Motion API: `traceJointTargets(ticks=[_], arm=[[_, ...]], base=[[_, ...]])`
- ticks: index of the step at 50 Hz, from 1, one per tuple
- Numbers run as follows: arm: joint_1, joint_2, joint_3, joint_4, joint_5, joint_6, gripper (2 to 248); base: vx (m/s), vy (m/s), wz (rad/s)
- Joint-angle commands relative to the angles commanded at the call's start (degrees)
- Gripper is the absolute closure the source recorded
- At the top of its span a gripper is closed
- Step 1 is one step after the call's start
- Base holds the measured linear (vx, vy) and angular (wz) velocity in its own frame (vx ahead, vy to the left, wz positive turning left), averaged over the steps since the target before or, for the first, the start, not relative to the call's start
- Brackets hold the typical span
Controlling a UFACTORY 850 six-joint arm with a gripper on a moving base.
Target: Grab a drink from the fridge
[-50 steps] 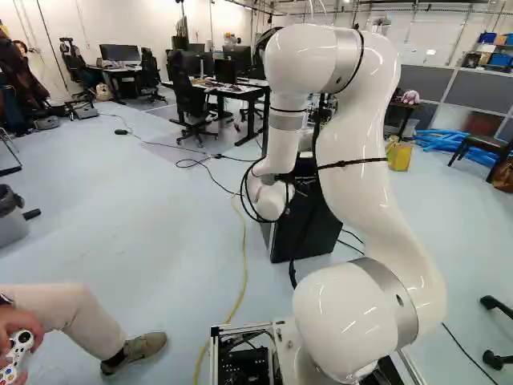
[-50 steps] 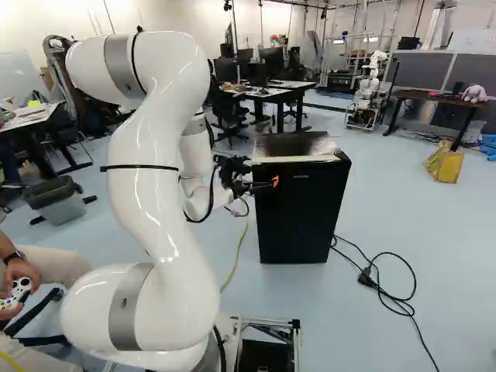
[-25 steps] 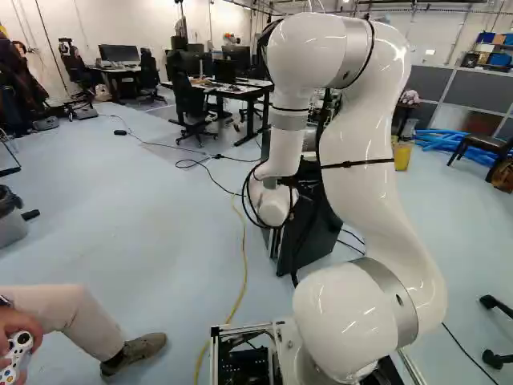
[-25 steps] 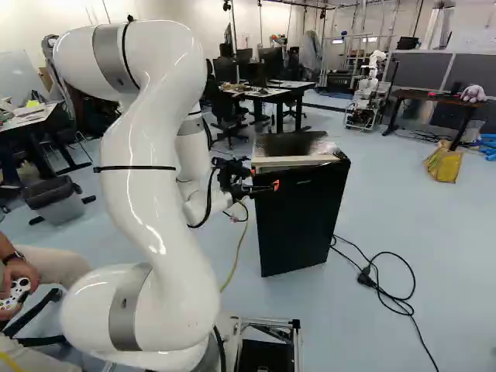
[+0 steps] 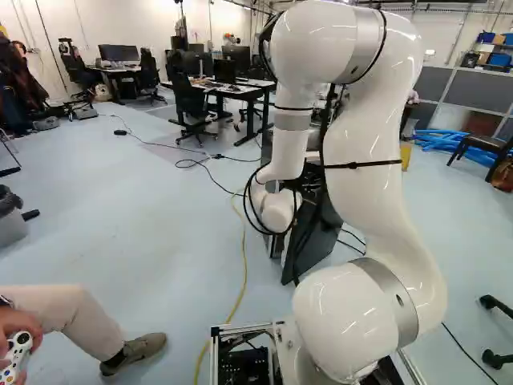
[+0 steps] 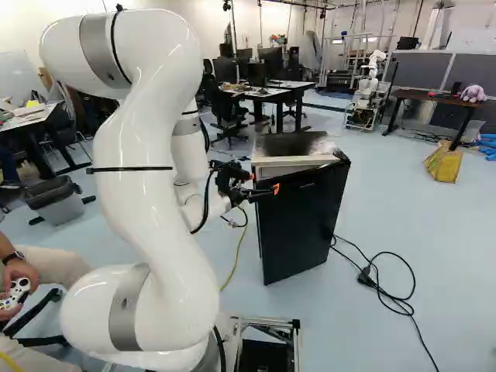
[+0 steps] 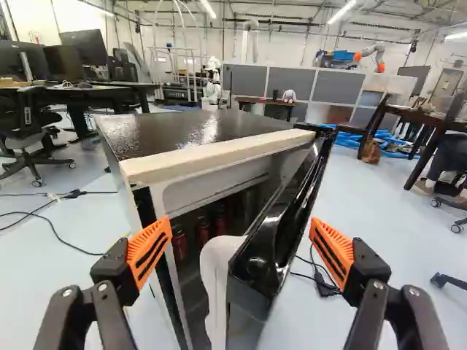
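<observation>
Wrist view: fingers (image 6: 276, 188) apart; fridge door (image 7: 288, 219) ajar between them, 12 o'clock; red drinks (image 7: 203, 232) inside the fridge (image 7: 153, 138), 11 o'clock; black plug (image 7: 326, 289) on the floor, 1 o'clock; brown table (image 7: 266, 101) well beyond, 12 o'clock.

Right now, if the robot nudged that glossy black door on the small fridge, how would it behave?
The glossy black door would probably swing rather than slide, since it stands angled open from the fridge. It looks stiff, being a flat, straight-edged panel. Its shiny surface suggests the orange finger pads might slip.
</observation>
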Motion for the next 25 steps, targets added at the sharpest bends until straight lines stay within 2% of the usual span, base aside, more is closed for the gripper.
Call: traceJointTargets(ticks=[25], arm=[[0.50, 3.05, 4.87, 0.00, 0.00, 0.00, 3]], base=[[0.000, 0.000, 0.000]])
